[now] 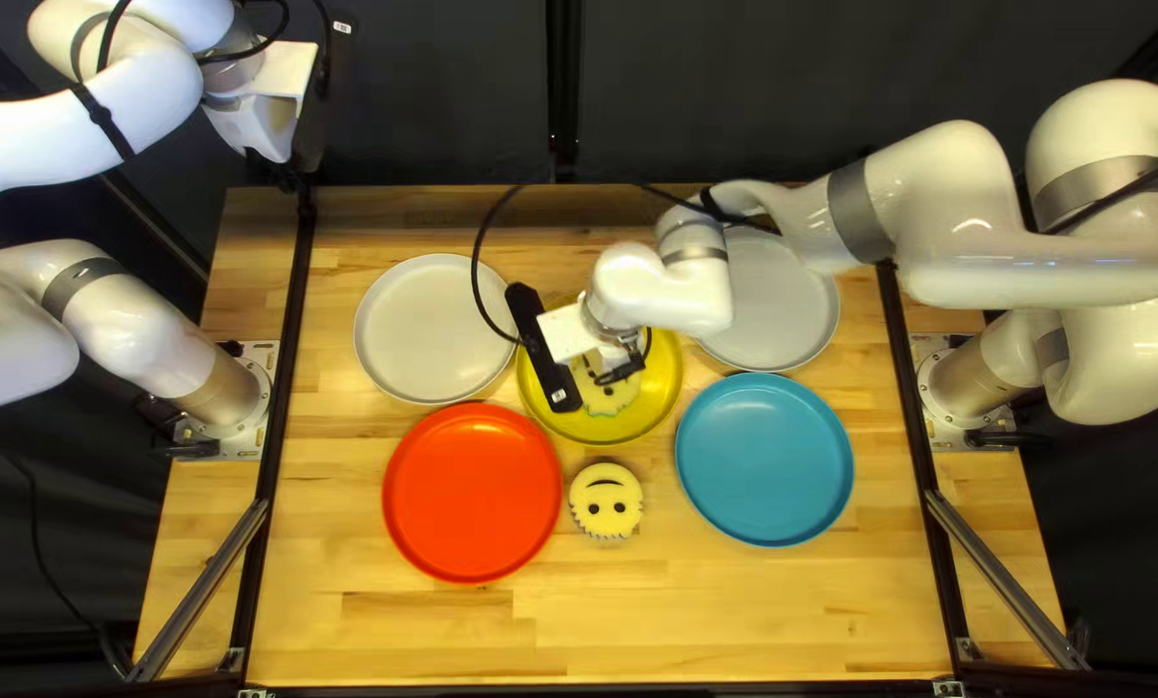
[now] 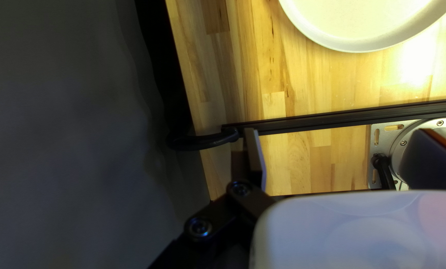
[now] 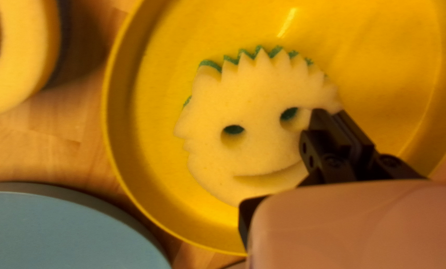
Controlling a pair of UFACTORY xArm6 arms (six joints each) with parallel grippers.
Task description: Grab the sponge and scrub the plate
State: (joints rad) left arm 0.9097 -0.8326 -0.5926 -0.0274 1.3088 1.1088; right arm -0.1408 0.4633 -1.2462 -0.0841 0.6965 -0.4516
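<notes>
My right gripper is low over the yellow plate. The plate holds a pale sponge with a face cut into it and a green underside. In the right wrist view my right gripper has its fingers together, tips over the sponge beside one eye hole, on the yellow plate; contact cannot be told. A round smiley sponge sits on the table. My left gripper hangs high at the far left corner; in its wrist view the left gripper stands open and empty.
Around the yellow plate are a red plate, a blue plate, a whitish plate and a grey plate, partly behind my right arm. Black rails run along both table sides.
</notes>
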